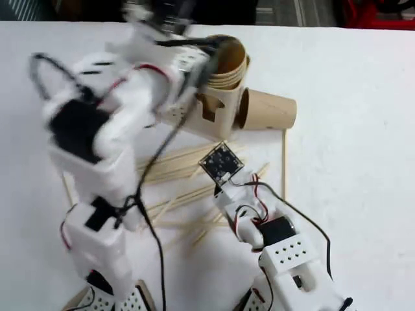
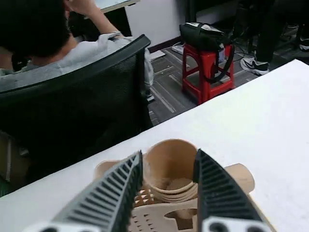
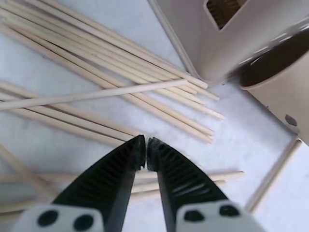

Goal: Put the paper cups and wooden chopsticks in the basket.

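Observation:
Several paper cups (image 2: 169, 169) are stacked upright in the tan basket (image 1: 214, 120). My left gripper (image 2: 168, 153) hangs open just above them, one finger on either side of the top cup's rim. Another paper cup (image 1: 271, 110) lies on its side on the table, against the basket's right wall. Wooden chopsticks (image 3: 120, 72) are scattered on the white table in front of the basket. My right gripper (image 3: 146, 145) is shut low over these sticks, with nothing visible between its tips. The basket (image 3: 241, 38) and the lying cup (image 3: 285, 82) are just beyond it.
One chopstick (image 1: 283, 162) lies apart to the right of the pile. The right arm (image 1: 272, 240) reaches in from the front edge, and the left arm (image 1: 104, 162) stretches over the pile. Beyond the table's far edge are an office chair (image 2: 87, 106) and a red stool (image 2: 207, 67).

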Controlling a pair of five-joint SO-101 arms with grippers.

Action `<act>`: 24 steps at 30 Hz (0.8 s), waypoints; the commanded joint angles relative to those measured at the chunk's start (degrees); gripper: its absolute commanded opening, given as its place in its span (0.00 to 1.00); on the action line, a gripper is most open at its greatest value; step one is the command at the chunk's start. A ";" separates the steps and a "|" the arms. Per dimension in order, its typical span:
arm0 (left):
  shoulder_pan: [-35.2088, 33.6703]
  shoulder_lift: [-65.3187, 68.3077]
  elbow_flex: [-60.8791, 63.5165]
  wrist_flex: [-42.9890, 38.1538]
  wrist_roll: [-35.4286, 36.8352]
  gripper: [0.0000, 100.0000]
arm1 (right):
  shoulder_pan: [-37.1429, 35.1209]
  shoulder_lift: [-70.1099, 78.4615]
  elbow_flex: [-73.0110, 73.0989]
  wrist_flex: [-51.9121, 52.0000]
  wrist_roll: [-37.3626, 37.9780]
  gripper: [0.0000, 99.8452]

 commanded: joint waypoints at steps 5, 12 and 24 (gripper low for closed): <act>-2.95 -19.56 23.12 0.18 -1.14 0.19 | -0.31 -1.10 -0.53 -1.01 0.62 0.02; -3.21 -40.04 50.81 -0.70 -5.10 0.19 | -0.13 -1.01 -0.53 -0.84 0.62 0.02; -9.01 -68.88 93.10 -7.38 -5.19 0.19 | -0.04 -0.84 -0.53 -0.92 0.62 0.02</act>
